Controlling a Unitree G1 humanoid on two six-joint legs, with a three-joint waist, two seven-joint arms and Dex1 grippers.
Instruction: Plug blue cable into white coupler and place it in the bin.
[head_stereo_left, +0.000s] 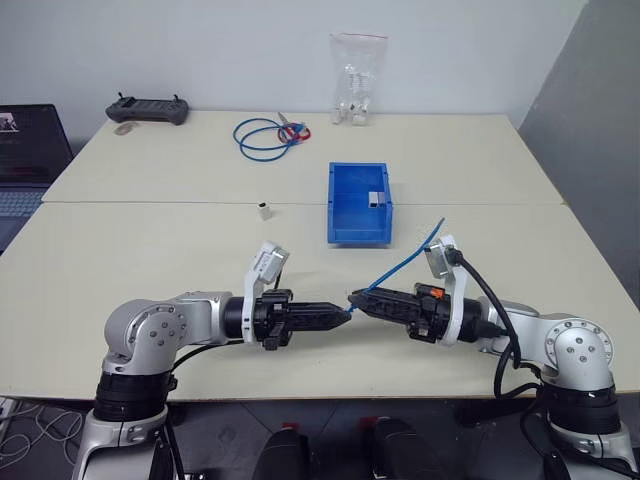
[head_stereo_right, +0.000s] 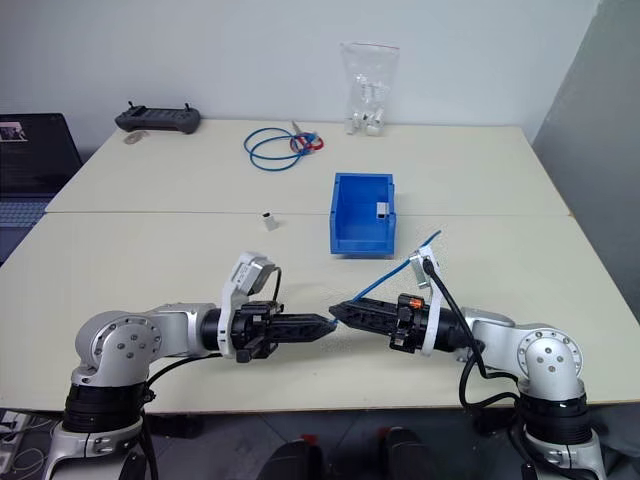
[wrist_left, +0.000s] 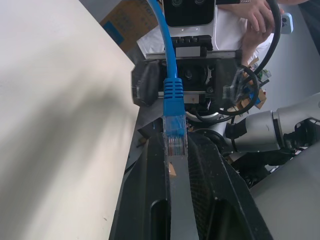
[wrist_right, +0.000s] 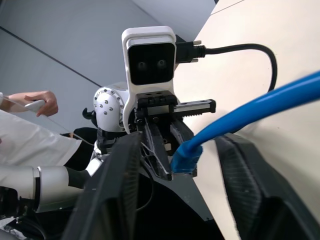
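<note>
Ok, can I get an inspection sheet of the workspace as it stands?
Surface: two cream tables pushed together.
Job's things: blue cable held in the air between the arms; white coupler lying loose on the table, left of the bin; nothing plugged in yet.
Clutter: small grey block in the bin; clear bag; black controller.
Grippers: left pincer shut on the cable's plug; right pincer open around the cable.
Cables: spare blue coil at the far side; black camera lead on the right arm.
Surroundings: laptop at the left; a person's hand behind the robot.
</note>
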